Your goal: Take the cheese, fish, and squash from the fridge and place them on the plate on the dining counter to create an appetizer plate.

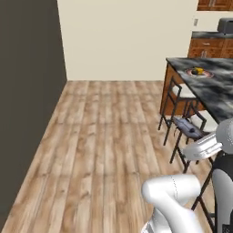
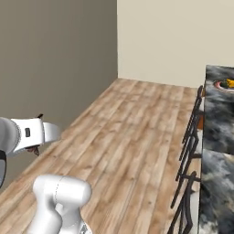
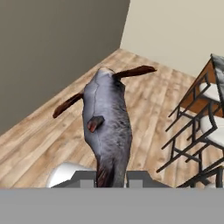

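Clamped between the two dark tips of the gripper (image 3: 112, 179), the fish (image 3: 107, 127) stands up out of the nearly closed jaws in the hand view, its grey body rising away from the camera with thin reddish-brown fins spreading to either side near its far end. From the left base view the same fish (image 1: 187, 128) shows as a slim grey shape at the end of the white arm, held in the air in front of the bar stools (image 1: 182, 109) that stand along the near side of the dining counter (image 1: 218, 86). That counter, with its black-and-grey marbled top and brown wooden base, lies to the right, and the plate (image 1: 199, 73) sits on its top toward the far left end, well apart from the held fish. On the plate rests a yellow-orange piece, the cheese (image 1: 199, 70), with something dark just beside it that is too small to name. In the right base view the plate (image 2: 225, 85) shows at the right edge on the stone top. Wooden floor (image 1: 100, 145) stretches to the left, bounded by a dark grey wall (image 1: 27, 91) and a cream wall (image 1: 118, 36) at the far end.
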Robot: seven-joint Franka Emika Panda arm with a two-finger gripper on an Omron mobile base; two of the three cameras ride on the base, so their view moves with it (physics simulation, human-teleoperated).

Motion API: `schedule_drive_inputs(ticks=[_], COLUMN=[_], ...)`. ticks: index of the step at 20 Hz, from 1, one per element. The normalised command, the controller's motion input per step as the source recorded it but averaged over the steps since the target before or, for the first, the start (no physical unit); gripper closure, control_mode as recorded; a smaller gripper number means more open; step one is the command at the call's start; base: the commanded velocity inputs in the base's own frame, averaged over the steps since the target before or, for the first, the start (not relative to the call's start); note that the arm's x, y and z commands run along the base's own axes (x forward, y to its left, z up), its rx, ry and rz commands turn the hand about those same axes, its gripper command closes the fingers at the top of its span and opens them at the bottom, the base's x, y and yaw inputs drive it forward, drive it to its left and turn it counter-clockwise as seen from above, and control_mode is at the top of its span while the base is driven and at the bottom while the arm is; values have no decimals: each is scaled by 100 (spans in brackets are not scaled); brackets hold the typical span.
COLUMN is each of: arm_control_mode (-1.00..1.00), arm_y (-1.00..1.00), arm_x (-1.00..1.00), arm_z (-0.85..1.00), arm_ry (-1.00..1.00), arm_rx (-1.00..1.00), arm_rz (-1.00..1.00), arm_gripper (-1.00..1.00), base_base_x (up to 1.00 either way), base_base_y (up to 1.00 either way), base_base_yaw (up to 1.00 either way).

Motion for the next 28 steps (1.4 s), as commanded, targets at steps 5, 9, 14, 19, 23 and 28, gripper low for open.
schedule_drive_inputs(ticks=[5,9,14,19,23,28], arm_control_mode=[100,100,100,100,100,100], arm_y=[0,0,0,0,0,0], arm_x=[0,0,0,0,0,0], arm_z=[0,0,0,0,0,0], arm_ry=[0,0,0,0,0,0], arm_rx=[0,0,0,0,0,0], arm_rz=[0,0,0,0,0,0], arm_gripper=[100,100,100,100,100,100], base_base_x=[72,69,83,97,100,100], base_base_y=[5,0,11,59,73,57], base_base_yaw=[-35,-33,-31,-24,-17,-17])
